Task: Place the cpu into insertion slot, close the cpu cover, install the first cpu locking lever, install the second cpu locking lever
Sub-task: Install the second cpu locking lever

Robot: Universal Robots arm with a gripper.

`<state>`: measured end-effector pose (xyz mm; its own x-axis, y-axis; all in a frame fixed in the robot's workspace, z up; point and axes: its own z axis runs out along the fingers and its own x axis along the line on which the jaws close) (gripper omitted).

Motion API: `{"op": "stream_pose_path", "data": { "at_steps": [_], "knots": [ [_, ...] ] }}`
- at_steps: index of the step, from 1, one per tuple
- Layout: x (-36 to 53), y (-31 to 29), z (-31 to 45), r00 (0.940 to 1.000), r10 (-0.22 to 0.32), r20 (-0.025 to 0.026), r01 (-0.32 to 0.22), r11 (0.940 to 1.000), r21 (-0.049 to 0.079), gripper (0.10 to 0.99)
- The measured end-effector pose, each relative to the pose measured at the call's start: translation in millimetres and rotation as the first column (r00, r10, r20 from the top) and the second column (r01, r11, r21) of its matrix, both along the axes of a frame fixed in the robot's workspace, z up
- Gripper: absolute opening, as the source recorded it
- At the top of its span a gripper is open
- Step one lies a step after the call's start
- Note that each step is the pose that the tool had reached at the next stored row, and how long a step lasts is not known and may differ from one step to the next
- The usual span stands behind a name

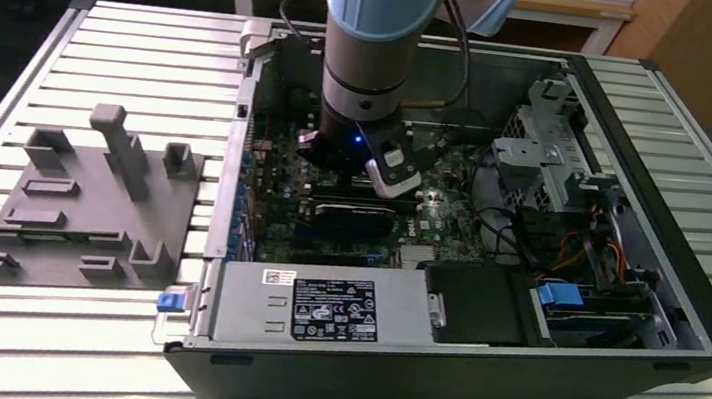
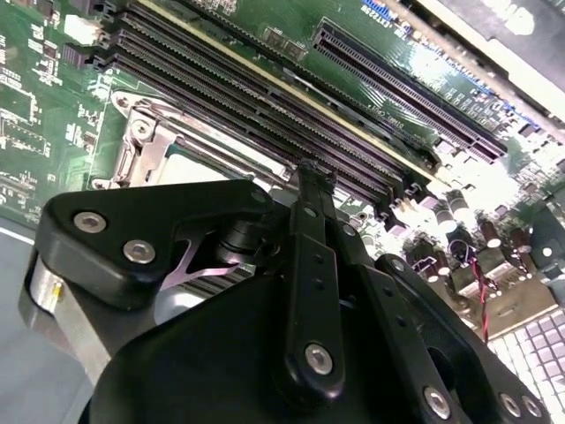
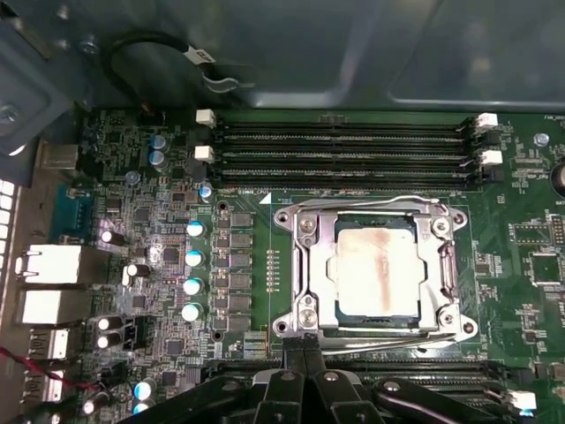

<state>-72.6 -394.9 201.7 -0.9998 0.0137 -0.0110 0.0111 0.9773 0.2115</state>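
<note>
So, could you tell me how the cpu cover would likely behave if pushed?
The cpu cover is a thin metal frame, so probably stiff yet springy. It lies flat over the cpu, so a push likely shifts it little.

Dull metal cpu [image 3: 375, 272] (stained), shiny metal cpu cover [image 3: 309, 265].

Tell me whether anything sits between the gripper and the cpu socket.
Nothing visible does. In the first wrist view the gripper sits right at the edge of the cpu cover, which is already down over the cpu in the insertion slot. The memory slots lie on the far side.
</note>
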Motion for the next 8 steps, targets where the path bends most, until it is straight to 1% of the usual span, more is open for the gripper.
{"op": "stream_pose_path", "data": {
  "at_steps": [8],
  "knots": [
    [-0.7,0.0,-4.1,1.0000,0.000,0.0000,0.000,1.0000,0.000,0.106]
  ]
}}
